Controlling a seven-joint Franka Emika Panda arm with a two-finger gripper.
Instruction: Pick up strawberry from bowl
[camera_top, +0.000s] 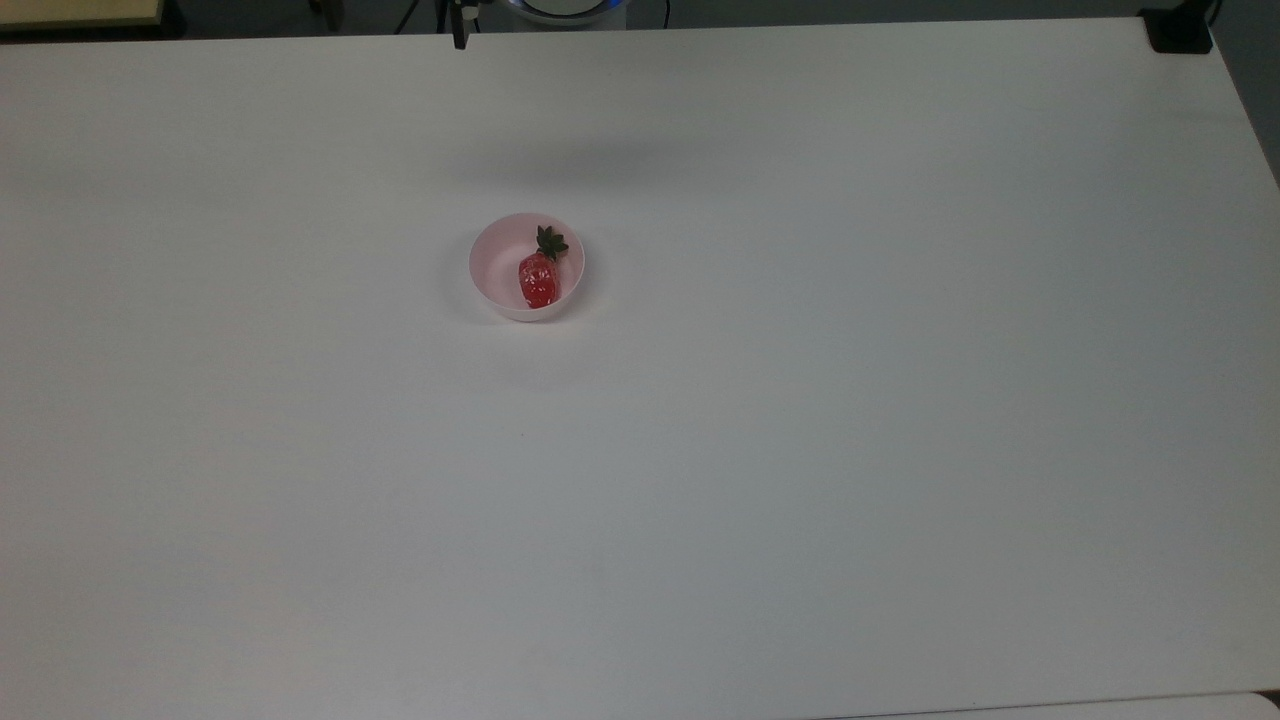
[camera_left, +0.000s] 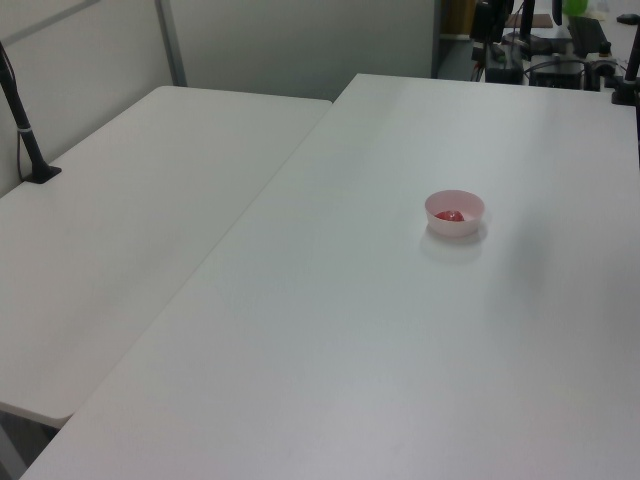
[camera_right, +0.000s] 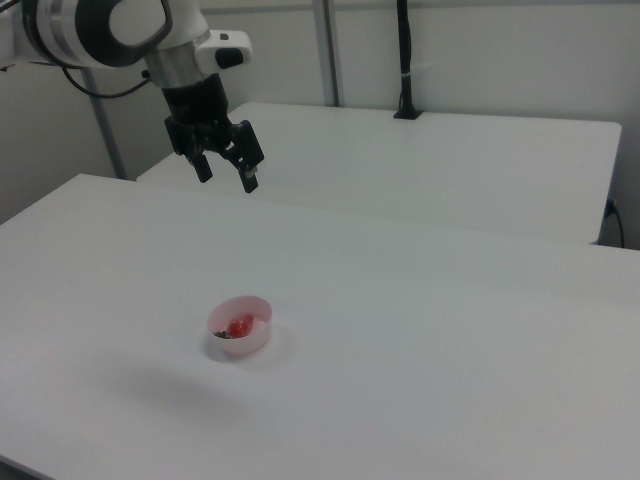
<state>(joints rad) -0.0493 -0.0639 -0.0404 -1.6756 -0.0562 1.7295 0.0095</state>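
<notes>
Overhead, the black two-finger gripper (camera_right: 226, 172) hangs spread, empty; approach step. Next: descend onto glossy red strawberry (camera_top: 538, 279) inside pale pink plastic bowl (camera_top: 492, 271).

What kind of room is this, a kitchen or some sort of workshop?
Most likely a robotics lab, not a kitchen. A robot arm with an open gripper hangs above plain white tables; a pink bowl holds one strawberry, and a black pole is clamped to the next table.
</notes>
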